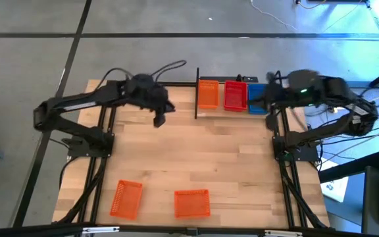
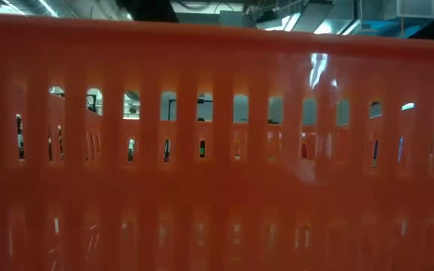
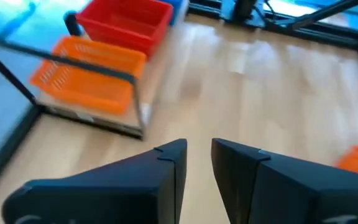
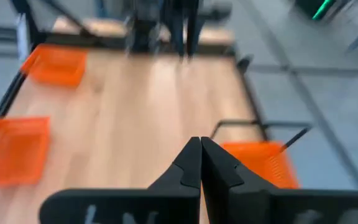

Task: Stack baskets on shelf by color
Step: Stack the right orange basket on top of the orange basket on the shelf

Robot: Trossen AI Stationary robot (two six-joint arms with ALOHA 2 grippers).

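**A:** Status on the baskets?

**B:** Shelf (image 1: 197, 92) sits at the far edge of the table (image 1: 189, 158), centre-right: light board, thin black posts. Three spots on it are filled, side by side: orange basket (image 1: 208, 95) nearest the tall black post, red basket (image 1: 235, 95) in the middle, blue basket (image 1: 256, 97) at the right end, partly under the right arm. From above I can't tell how many are nested in each spot.

**A:** Anything loose?

**B:** Two orange ones on the near edge of the table. Left loose orange basket (image 1: 126, 199) is turned slightly off square; the centre loose orange basket (image 1: 192, 203) lies squarer, just in front of the low camera, so its slotted orange wall (image 2: 217, 150) fills that view. All are rectangular plastic with mesh sides, open top up.

**A:** Grippers?

**B:** Left gripper (image 1: 160, 118) hangs over bare table left of the shelf, touching nothing. Its fingers (image 3: 166, 180) stand a small gap apart, nothing between them. Its wrist camera sees the orange and red baskets on the shelf.

**A:** Right?

**B:** Right gripper (image 4: 200, 163) is closed tight, fingertips pressed together, empty. In the high view the arm sits at the shelf's right end, above the blue basket. Its wrist camera looks across the table to the two loose orange baskets, with the shelf's orange basket close below.
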